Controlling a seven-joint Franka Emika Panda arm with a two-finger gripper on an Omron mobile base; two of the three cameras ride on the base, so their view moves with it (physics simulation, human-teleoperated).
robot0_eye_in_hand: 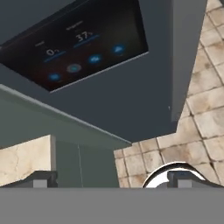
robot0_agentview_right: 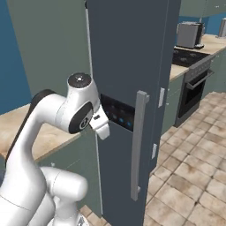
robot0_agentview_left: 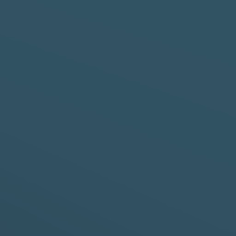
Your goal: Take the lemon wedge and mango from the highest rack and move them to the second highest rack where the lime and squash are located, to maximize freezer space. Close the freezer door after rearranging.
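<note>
The freezer door (robot0_agentview_right: 128,66) is a tall dark slate-blue panel with a long grey bar handle (robot0_agentview_right: 139,145) and a dark display panel (robot0_agentview_right: 117,114). A plain blue wall (robot0_agentview_left: 118,118) stands very close in the left base view. My gripper (robot0_agentview_right: 102,130) hovers just left of the display, close to the door's face. In the hand view the display (robot0_eye_in_hand: 74,48) lies ahead and above, and my gripper (robot0_eye_in_hand: 113,180) is open, its fingertips (robot0_eye_in_hand: 43,179) wide apart with nothing between them. The lemon wedge, mango, lime, squash and both racks are hidden.
A beige counter (robot0_agentview_right: 39,132) runs to the left behind my arm. An oven (robot0_agentview_right: 194,88) and a steel appliance (robot0_agentview_right: 190,34) stand at the far right. Tiled floor (robot0_agentview_right: 190,176) spreads out to the right of the door.
</note>
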